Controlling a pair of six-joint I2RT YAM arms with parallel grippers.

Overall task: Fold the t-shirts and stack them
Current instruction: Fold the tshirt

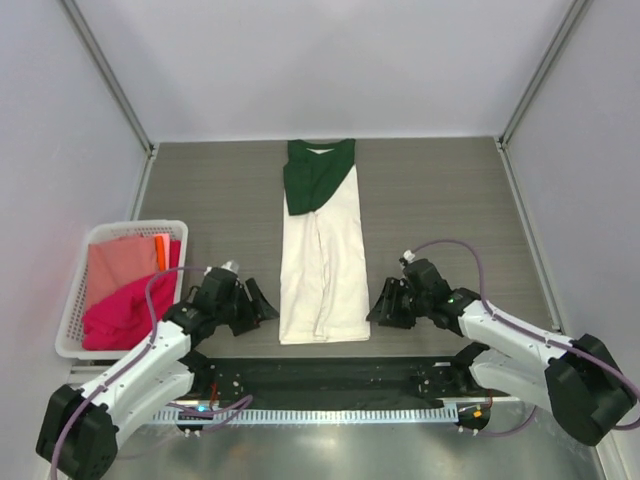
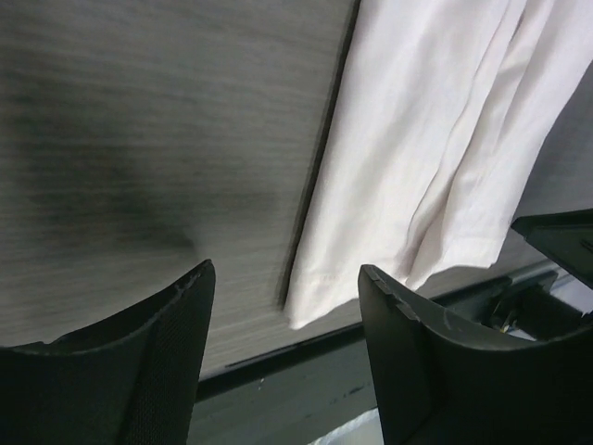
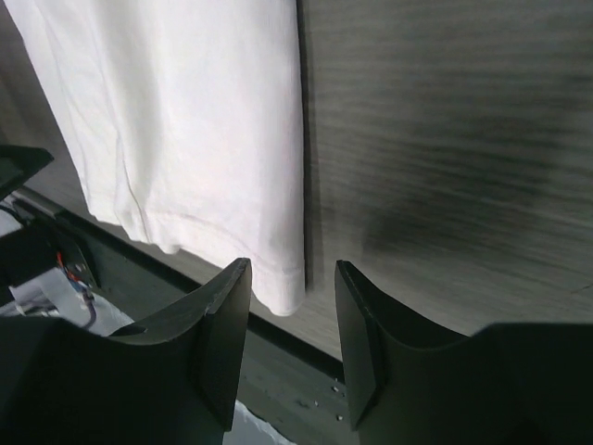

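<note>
A cream t-shirt (image 1: pixel 322 265) lies folded into a long strip down the table's middle, with dark green fabric (image 1: pixel 312 175) folded over its far end. My left gripper (image 1: pixel 262 303) hovers open just left of the strip's near left corner (image 2: pixel 310 306), nothing between its fingers. To the right of the near right corner (image 3: pixel 283 297) my right gripper (image 1: pixel 381 305) is also open and empty. A magenta t-shirt (image 1: pixel 125 308) and a salmon-pink one (image 1: pixel 120 262) lie in the basket.
The white lattice basket (image 1: pixel 70 318) stands at the left edge of the table. A black rail (image 1: pixel 320 380) runs along the near edge by the arm bases. Grey walls and metal posts (image 1: pixel 108 72) enclose the table.
</note>
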